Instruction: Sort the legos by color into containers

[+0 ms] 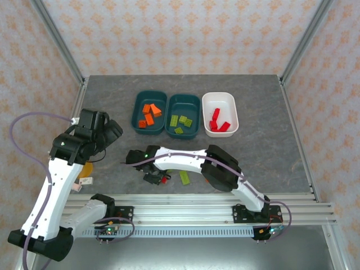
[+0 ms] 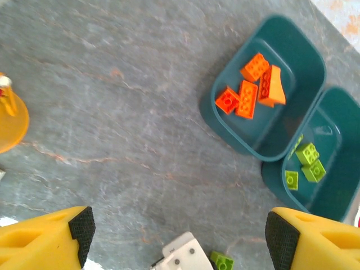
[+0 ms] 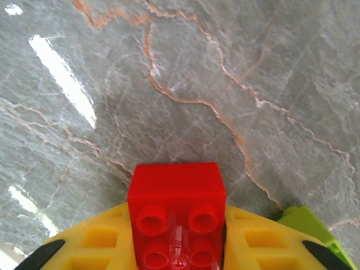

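- The right gripper [image 3: 179, 244] is closed on a red lego [image 3: 175, 185], which is pinched between its yellow fingers [image 3: 101, 242]. It sits low over the desk [image 3: 236, 84], near the front edge and well apart from the containers.
- The hold seems to be on the rear part of the brick, with the far end jutting past the fingertips. A quick lift or swing could make it pivot or slip out.
- A loose green lego [image 3: 309, 233] lies just beside the right-hand finger, and whether it touches cannot be told. A slanted lift could drag or flick it across the desk.
- The red lego most likely belongs in the white container [image 1: 224, 103], at the right end of the row, where other red bricks [image 1: 219, 125] already lie.
- The right arm is stretched far to the left, so the carry would be a long sweep. If released early or off-centre, the brick could strike the rim and bounce out. It could also drop into the middle teal container [image 1: 185, 103] among the green legos [image 1: 181, 122].
- The left gripper [image 2: 179, 228] hangs wide open and empty above the desk, short of the left teal container [image 2: 304, 62] that holds the orange legos [image 2: 250, 93]. It is near the right arm's wrist, so the two arms could clash if both move together.
- A yellow cup [image 2: 8, 121] stands below the left arm, and a careless descent could tip it.
- No brand or writing can be read. A small white tag [image 1: 84, 181] by the left arm is too small to make out, and the studs of the red lego show no legible lettering.
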